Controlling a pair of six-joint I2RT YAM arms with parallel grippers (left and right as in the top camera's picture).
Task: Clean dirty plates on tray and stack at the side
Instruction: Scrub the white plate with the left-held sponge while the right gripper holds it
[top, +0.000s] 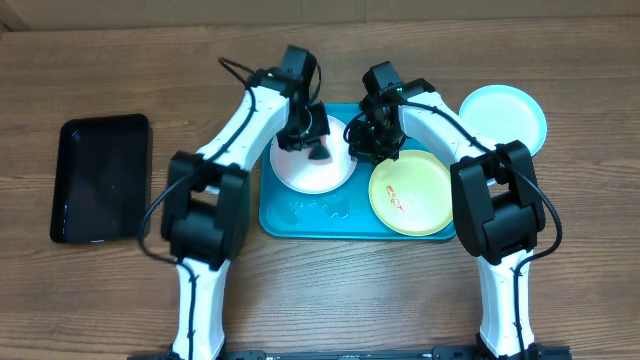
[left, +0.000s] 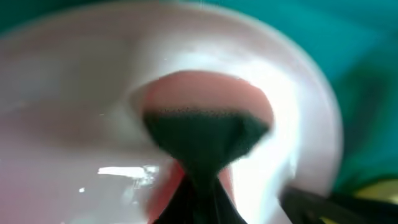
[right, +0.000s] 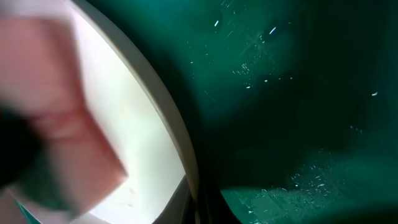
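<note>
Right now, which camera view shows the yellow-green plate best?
The overhead view: the yellow-green plate shows nearly whole there, on the tray, with a red smear. The left wrist view gives only a blurred yellowish sliver at its lower right edge, perhaps this plate; the right wrist view shows none of it.

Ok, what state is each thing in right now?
tray: wet, droplets on its floor.
white plate: on the tray's left side, both arms at it.
yellow-green plate: on the tray's right side, red smear, uncleaned.
aqua plate: off the tray, on the table, no smear visible.
left gripper: over the white plate, jaws shut.
right gripper: at the white plate's right rim, jaws shut.
black tray: flat on the table, far left.
</note>
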